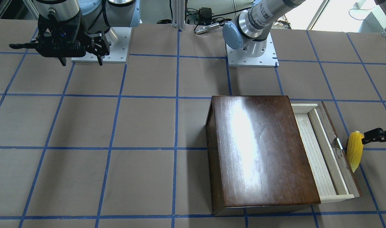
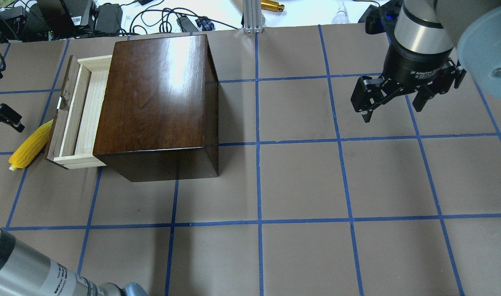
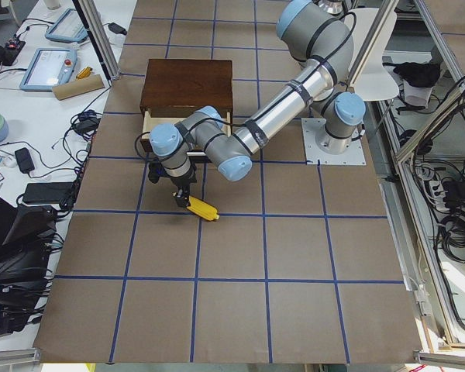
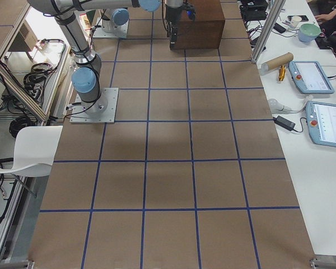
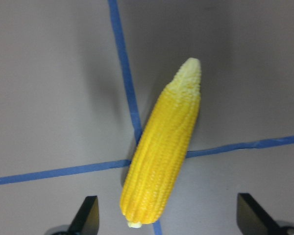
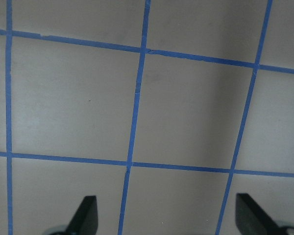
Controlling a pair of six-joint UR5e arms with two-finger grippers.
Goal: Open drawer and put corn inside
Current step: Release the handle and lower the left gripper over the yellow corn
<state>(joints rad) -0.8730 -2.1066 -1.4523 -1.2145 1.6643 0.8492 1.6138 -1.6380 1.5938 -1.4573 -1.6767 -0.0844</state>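
Note:
The dark-brown box (image 2: 156, 94) stands on the table with its drawer (image 2: 86, 111) pulled partly out, the pale wood tray showing and empty. The yellow corn (image 2: 30, 144) lies flat on the table right beside the drawer's dark front panel (image 1: 337, 158), outside the drawer. My left gripper (image 5: 169, 220) is open and hovers over the corn (image 5: 164, 152), whose thick end lies between the fingertips. My right gripper (image 2: 392, 109) is open and empty, held above bare table far from the box.
Blue tape lines grid the brown table (image 2: 300, 181). The two arm bases (image 1: 251, 53) stand on white plates at the robot's side. Cables and devices (image 2: 90, 16) lie past the table's edge behind the box.

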